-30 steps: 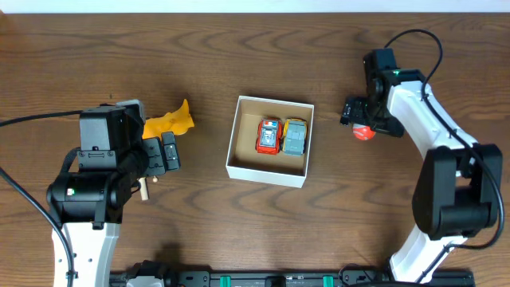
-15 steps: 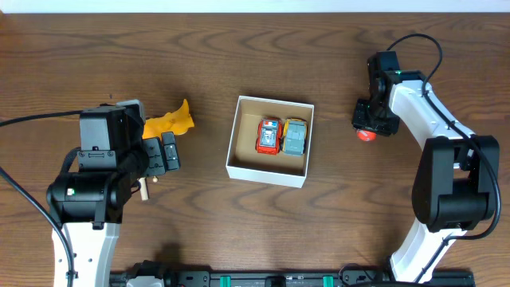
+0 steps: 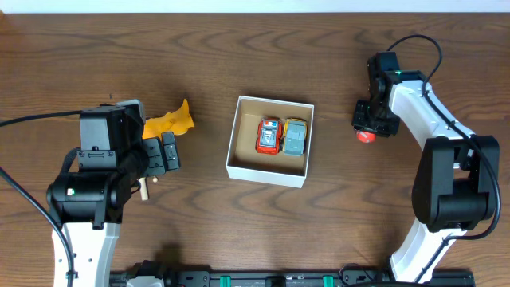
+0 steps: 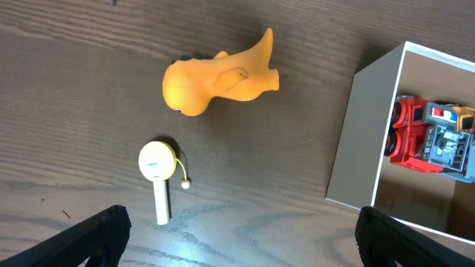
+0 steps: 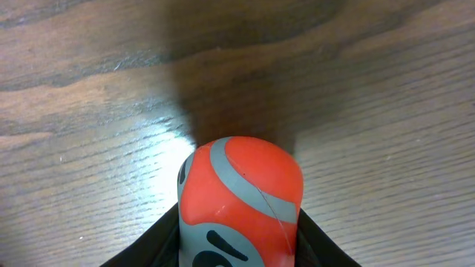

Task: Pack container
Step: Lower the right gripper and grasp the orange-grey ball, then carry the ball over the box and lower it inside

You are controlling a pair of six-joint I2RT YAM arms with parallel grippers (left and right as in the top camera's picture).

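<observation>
One container [image 3: 265, 174], mouth upward; left jaws apart, right jaws clenched on red toy [image 5: 239, 200].

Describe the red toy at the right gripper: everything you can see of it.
The red toy is a rounded, glossy, plastic-looking piece, orange-red with a curved grey band and black marks toward its near end. It sits low on the wooden table, to the right of the box and well apart from it. The right gripper straddles it, with a black finger against each side. Its near end is cut off by the frame edge.
</observation>
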